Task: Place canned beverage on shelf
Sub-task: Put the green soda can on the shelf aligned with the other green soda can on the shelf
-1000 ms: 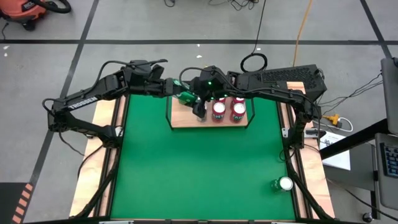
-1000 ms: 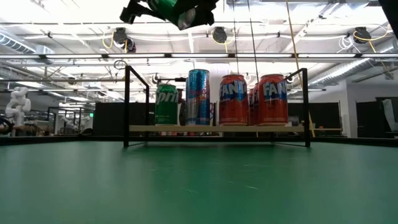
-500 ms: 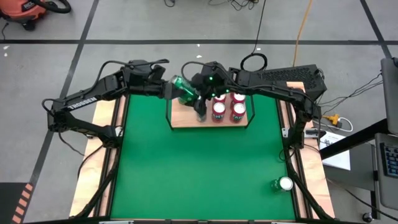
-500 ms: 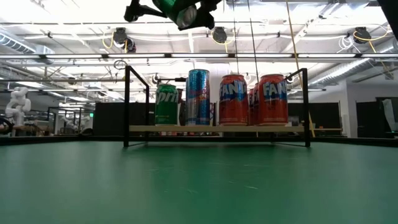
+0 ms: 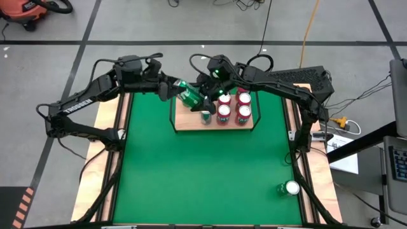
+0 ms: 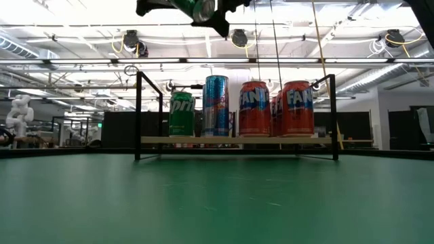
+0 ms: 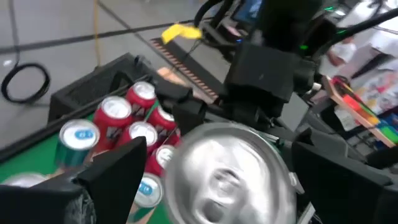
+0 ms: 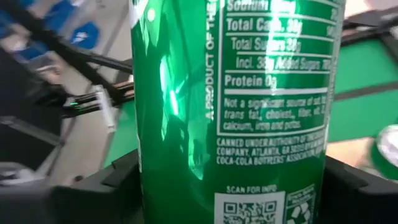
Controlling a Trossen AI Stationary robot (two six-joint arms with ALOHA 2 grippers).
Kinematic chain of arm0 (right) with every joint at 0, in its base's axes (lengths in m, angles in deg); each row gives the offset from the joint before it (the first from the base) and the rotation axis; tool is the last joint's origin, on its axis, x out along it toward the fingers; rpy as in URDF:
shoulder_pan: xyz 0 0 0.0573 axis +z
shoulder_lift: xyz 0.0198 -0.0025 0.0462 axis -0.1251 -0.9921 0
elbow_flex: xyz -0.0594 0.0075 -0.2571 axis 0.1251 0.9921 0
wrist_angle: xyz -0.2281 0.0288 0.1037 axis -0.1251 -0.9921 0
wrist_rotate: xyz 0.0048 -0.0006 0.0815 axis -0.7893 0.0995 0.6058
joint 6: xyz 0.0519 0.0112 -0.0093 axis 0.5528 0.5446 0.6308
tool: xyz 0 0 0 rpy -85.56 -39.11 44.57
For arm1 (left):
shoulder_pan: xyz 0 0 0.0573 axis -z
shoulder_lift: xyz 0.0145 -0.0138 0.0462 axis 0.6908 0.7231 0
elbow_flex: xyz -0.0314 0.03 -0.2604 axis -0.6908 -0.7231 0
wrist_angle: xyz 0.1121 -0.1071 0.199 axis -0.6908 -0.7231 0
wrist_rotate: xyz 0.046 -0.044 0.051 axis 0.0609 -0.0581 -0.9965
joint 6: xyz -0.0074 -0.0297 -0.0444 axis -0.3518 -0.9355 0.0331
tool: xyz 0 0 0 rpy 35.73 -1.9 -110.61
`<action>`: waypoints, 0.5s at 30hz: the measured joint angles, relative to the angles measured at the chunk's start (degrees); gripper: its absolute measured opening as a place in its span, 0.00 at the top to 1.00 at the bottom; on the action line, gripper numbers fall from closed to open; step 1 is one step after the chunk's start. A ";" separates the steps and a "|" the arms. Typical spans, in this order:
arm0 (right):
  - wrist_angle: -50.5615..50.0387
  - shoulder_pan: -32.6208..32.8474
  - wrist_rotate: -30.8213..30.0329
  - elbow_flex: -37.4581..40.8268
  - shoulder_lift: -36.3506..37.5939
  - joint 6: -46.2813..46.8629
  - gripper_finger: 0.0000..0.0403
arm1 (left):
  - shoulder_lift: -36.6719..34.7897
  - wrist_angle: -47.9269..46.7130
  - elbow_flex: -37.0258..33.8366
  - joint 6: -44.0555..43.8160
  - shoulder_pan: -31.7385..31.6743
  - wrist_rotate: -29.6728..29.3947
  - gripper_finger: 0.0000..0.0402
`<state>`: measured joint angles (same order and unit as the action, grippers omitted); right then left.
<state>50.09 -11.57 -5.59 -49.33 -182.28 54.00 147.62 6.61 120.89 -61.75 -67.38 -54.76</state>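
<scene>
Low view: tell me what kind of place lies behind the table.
Most likely a robotics lab or workshop in a big industrial hall. Ceiling strip lights run over exposed beams, a white robot stands at the far left, and dark partitions line the background.

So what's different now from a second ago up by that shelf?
The left gripper let go of the green can and rose slightly; the right gripper now holds it alone, above the shelf. The shelved cans and the lone can stayed put.
</scene>
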 joint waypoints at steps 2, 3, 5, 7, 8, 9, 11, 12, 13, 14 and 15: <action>0.29 -0.11 2.85 0.00 0.00 -0.07 0.28 | -0.54 0.56 0.00 1.63 -0.86 2.64 0.01; 0.22 -0.24 4.03 0.00 0.00 -0.09 0.28 | -0.63 0.92 0.00 2.54 -1.22 4.31 0.01; 0.19 -0.32 6.02 0.00 0.00 0.03 0.28 | -0.92 1.48 0.00 4.15 -1.89 7.01 0.01; 0.27 -0.46 7.63 0.00 0.00 0.27 0.27 | -1.03 1.34 0.00 7.23 -2.28 8.06 0.01; 0.28 -0.49 8.40 0.00 0.02 0.45 0.27 | -1.03 1.33 0.00 8.73 -2.32 8.36 0.01; 0.26 -0.49 9.11 0.00 0.04 0.73 0.27 | -1.03 1.31 0.00 10.08 -2.33 8.77 0.01; 0.25 -0.53 10.22 0.00 0.04 1.22 0.27 | -1.03 1.26 0.00 12.68 -2.52 10.15 0.01; 0.26 -0.53 10.34 0.00 0.04 1.26 0.27 | -1.02 1.26 0.00 13.51 -2.60 11.44 0.01; 0.26 -0.53 10.36 0.00 0.05 1.27 0.27 | -0.84 1.21 0.00 14.35 -2.60 12.52 0.01; 0.27 -0.53 10.47 -0.01 0.07 1.27 0.27 | -0.78 1.24 0.00 14.77 -2.60 13.53 0.01; 0.28 -0.53 10.66 -0.02 0.09 1.28 0.27 | -0.69 1.06 0.00 14.96 -2.60 14.40 0.01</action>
<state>50.37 -12.10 5.07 -49.35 -182.19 55.28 146.93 7.68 120.89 -46.79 -69.97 -40.36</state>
